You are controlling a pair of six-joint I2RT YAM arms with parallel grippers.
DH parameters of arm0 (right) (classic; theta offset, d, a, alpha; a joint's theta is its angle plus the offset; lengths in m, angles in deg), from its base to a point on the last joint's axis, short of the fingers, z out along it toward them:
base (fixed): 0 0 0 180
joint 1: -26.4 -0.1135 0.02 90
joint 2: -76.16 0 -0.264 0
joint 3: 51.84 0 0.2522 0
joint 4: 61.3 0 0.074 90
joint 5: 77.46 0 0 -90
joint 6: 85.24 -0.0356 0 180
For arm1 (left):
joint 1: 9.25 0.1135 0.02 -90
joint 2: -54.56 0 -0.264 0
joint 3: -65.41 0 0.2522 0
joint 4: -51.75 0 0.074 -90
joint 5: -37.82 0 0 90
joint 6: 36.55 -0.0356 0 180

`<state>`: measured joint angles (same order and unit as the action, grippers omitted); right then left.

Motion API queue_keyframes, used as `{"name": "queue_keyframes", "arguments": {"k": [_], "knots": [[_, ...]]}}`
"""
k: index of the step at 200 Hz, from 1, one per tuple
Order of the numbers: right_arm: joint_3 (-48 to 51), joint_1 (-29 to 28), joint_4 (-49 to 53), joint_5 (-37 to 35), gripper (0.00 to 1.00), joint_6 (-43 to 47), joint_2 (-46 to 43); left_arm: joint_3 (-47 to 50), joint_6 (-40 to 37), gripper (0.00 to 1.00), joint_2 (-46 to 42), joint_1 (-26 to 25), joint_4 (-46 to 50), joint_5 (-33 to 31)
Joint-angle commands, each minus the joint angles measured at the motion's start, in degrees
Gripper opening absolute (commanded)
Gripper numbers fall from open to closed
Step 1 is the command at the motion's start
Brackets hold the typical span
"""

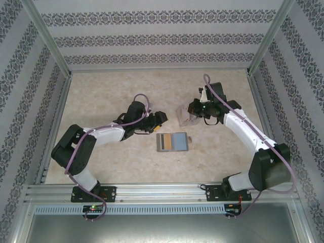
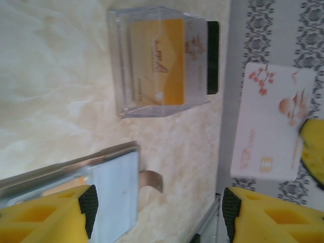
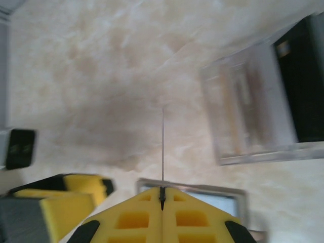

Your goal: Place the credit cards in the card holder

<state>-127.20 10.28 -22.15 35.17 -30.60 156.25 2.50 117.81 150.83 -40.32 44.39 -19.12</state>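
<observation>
The right gripper (image 3: 162, 194) is pinched shut on a white card (image 2: 271, 121), held by one edge above the table (image 1: 116, 86). In its own wrist view the card appears only as a thin upright line rising from the fingertips. The card holder (image 1: 172, 142) lies open and flat on the table, just below and ahead of those fingertips, between the two grippers. One panel looks tan and the other blue-grey.

The left gripper (image 2: 159, 205) stands wide and empty, with a corner of the card holder next to one finger. Beyond it sits a clear box (image 2: 119, 61) with an orange card (image 2: 159, 58) standing inside.

The step in hand seems to be carrying the white card to the left gripper. The next move probably calls for handing the card over, with the left gripper closing on it and the right one letting go.

The white card shows red blossoms, a gold chip and orange script too blurred to read. The orange card's logo and small print are also illegible.
</observation>
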Motion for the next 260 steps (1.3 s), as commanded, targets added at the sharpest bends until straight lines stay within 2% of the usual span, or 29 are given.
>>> {"name": "queue_keyframes", "arguments": {"k": [1,28,61,105,138,162,197,212,235,242,260], "knots": [[3.2,0.1,-8.7,9.7,0.02,-8.0,-2.5,-3.0,4.4,0.68,2.2,1.1,-10.7,5.0],[5.4,0.2,-11.5,12.1,0.02,-10.9,-3.3,-5.1,7.2,0.66,5.5,1.2,-16.0,8.5],[8.2,0.1,-15.6,14.2,0.02,-13.9,-3.7,-5.8,8.9,0.58,6.8,1.1,-19.9,9.8],[9.5,0.2,-17.1,14.8,0.02,-14.9,-3.2,-4.9,9.7,0.36,6.5,1.1,-21.2,9.2],[9.8,0.1,-17.6,15.2,0.02,-15.1,-2.7,-4.4,10.1,0.28,6.2,1.1,-21.7,9.1],[9.8,0.3,-17.2,14.9,0.03,-15.0,-2.5,-4.1,10.3,0.18,6.1,1.1,-21.8,8.8],[10.8,0.6,-14.8,12.1,0.09,-14.5,-2.3,-2.5,11.0,0.00,5.0,1.1,-20.8,7.2],[11.1,0.6,-12.5,10.6,0.17,-13.3,-2.0,-1.5,11.1,0.00,4.1,1.2,-17.5,5.5],[11.7,0.5,-9.7,9.1,0.20,-11.3,-1.1,0.0,10.1,0.00,1.9,1.0,-11.2,2.3],[12.1,0.2,-9.0,8.0,0.24,-10.7,-1.0,0.9,9.5,0.00,1.0,1.1,-9.4,1.2],[13.0,-1.0,-7.2,6.0,0.25,-8.4,-0.7,1.8,5.4,0.00,-1.2,0.8,-3.5,-1.3]]}}
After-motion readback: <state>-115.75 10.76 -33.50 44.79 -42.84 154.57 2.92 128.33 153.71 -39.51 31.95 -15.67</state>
